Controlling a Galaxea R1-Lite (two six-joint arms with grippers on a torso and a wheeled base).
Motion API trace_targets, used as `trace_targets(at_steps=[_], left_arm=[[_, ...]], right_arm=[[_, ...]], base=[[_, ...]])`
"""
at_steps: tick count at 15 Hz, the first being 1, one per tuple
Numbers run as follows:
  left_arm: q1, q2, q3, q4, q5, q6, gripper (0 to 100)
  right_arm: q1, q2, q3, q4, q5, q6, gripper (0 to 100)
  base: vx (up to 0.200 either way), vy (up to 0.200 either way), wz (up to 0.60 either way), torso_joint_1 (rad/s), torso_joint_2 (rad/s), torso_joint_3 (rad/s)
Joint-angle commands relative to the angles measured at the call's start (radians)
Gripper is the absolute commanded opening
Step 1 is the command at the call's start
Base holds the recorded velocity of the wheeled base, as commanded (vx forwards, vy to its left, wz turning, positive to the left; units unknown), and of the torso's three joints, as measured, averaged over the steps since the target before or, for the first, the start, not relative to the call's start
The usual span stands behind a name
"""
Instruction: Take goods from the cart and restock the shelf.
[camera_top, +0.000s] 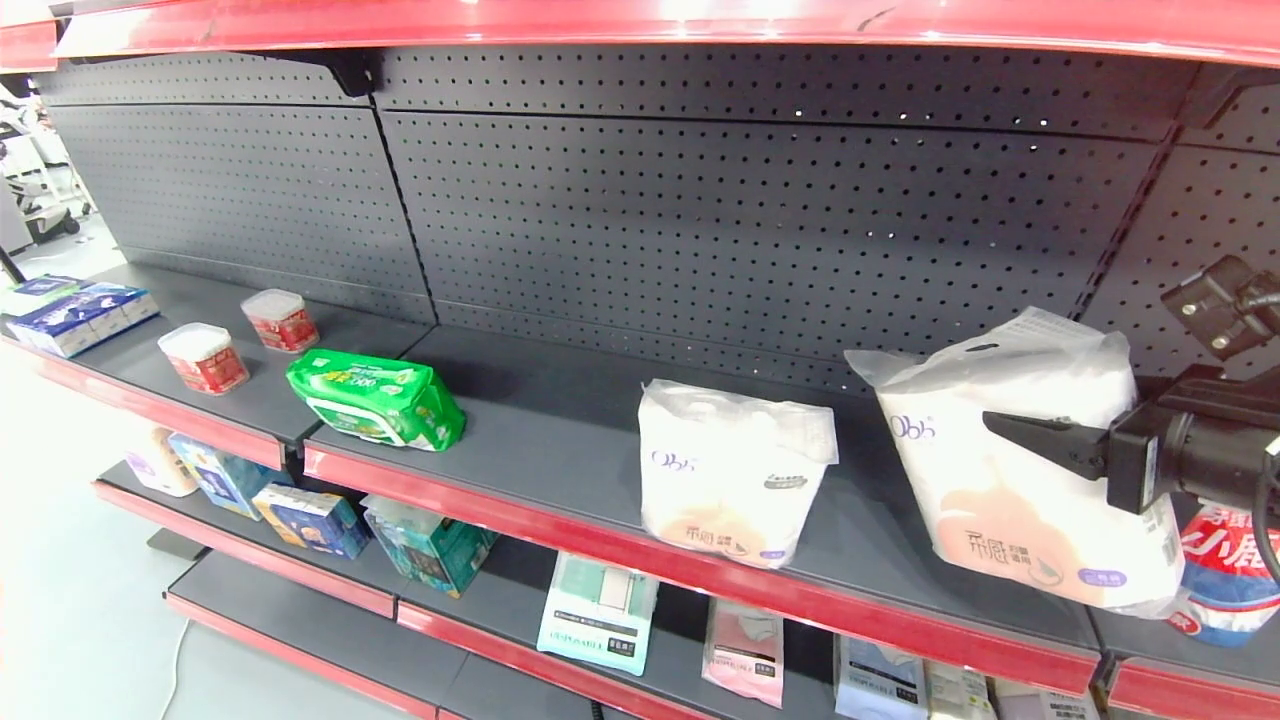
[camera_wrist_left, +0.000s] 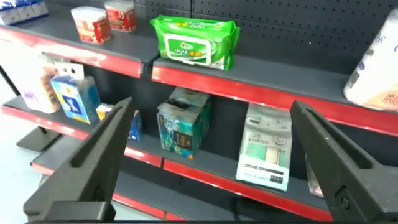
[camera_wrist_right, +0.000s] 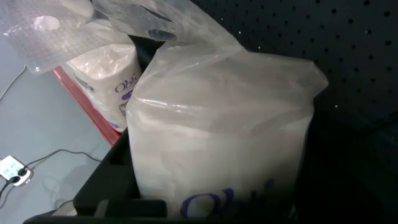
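The right gripper (camera_top: 1035, 440) was seen clamped on a large white tissue pack (camera_top: 1010, 520), which was stood at the right end of the dark grey shelf board (camera_top: 560, 430), just beside a red-and-blue pack (camera_top: 1225, 575). The left gripper (camera_wrist_left: 208, 165) was held with its fingers spread wide, in front of the lower shelf (camera_wrist_left: 205, 163). A smaller white pack (camera_top: 735, 470) was set further left, then a green wipes pack (camera_top: 378, 398), two red-labelled tubs (camera_top: 205, 357) and blue boxes (camera_top: 80, 315). The board was edged in red and backed by a perforated black panel (camera_top: 760, 220). A pale grey floor (camera_top: 60, 560) was seen below to the left.
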Motion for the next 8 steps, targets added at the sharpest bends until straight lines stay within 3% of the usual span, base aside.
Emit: trace_targets(at_steps=[1, 2, 5, 8], left_arm=[[0.0, -0.001, 0.002, 0.0, 0.029, 0.022, 100], [0.0, -0.003, 0.002, 0.0, 0.062, 0.019, 100], [0.0, -0.001, 0.01, 0.029, -0.027, 0.017, 100], [0.0, -0.001, 0.011, 0.029, -0.027, 0.017, 100]], right_arm=[[0.002, 0.001, 0.004, -0.001, 0.001, 0.0, 0], [0.0, 0.001, 0.004, -0.001, 0.001, 0.001, 0], [-0.006, -0.002, 0.004, -0.001, 0.001, 0.003, 0], [-0.006, -0.004, 0.006, -0.001, -0.001, 0.003, 0]], base=[[0.0, 0.0, 0.0, 0.0, 0.0, 0.0], [0.0, 0.0, 0.0, 0.0, 0.0, 0.0], [0.0, 0.0, 0.0, 0.0, 0.0, 0.0], [0.0, 0.0, 0.0, 0.0, 0.0, 0.0]])
